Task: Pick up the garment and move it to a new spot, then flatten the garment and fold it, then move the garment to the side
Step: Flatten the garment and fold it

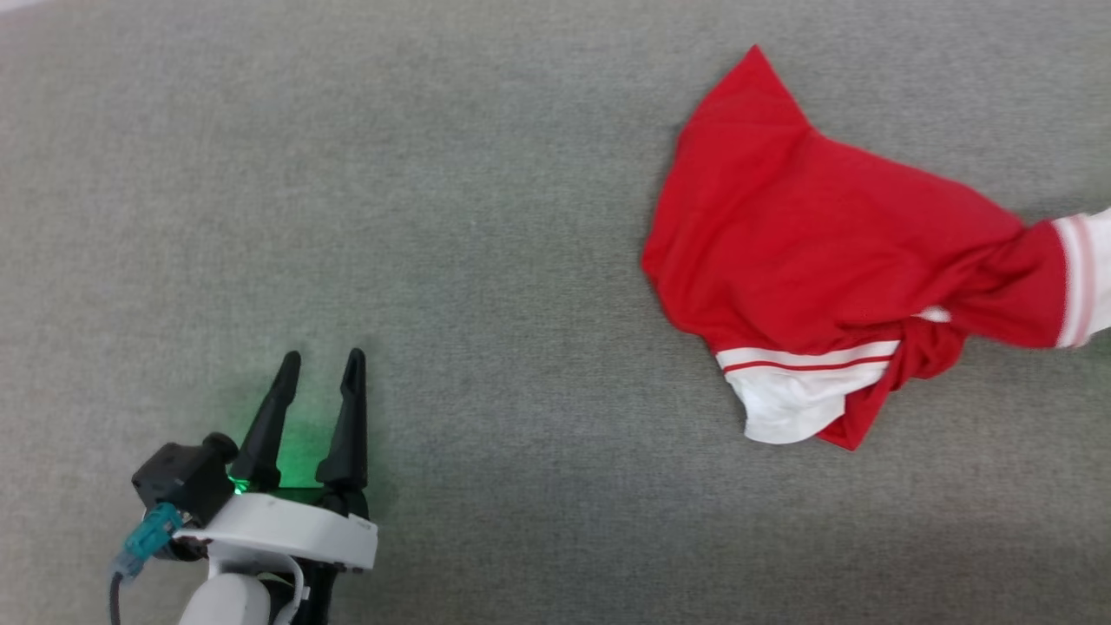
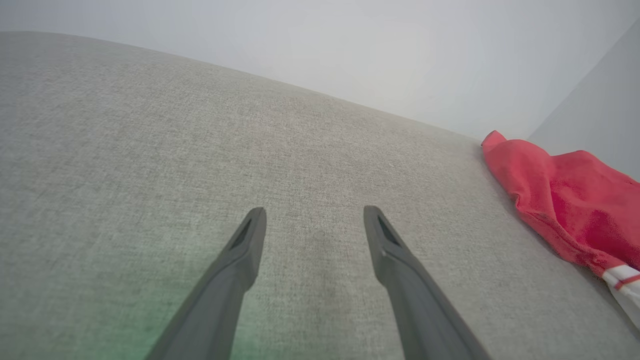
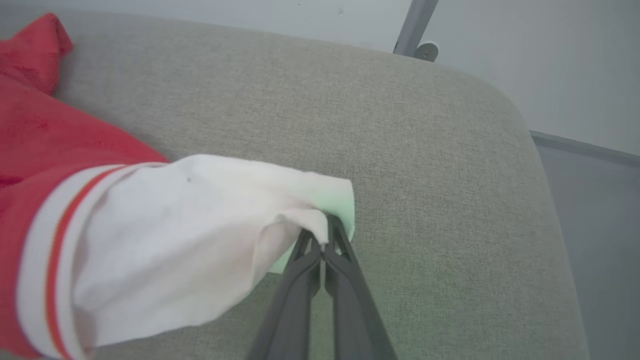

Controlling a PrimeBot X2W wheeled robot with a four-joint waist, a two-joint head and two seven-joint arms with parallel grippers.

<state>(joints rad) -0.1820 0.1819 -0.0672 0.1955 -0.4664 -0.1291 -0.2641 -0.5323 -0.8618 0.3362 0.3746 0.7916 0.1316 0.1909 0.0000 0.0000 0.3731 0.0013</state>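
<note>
The garment [image 1: 825,252], bright red with white cuff panels, lies crumpled at the right of the grey padded surface. One white cuff [image 1: 1089,278] stretches off the head view's right edge. In the right wrist view my right gripper [image 3: 324,231] is shut on the edge of that white cuff [image 3: 200,240], which is lifted slightly off the surface. My left gripper [image 1: 319,369] stands open low at the left, far from the garment, nothing between its fingers. The left wrist view has the garment [image 2: 565,205] off to the right of the open left gripper [image 2: 315,220].
The grey fabric surface [image 1: 434,217] stretches wide to the left of the garment. Its rounded far corner [image 3: 500,100] and right edge lie close to my right gripper, with a grey metal post [image 3: 415,25] and pale wall beyond.
</note>
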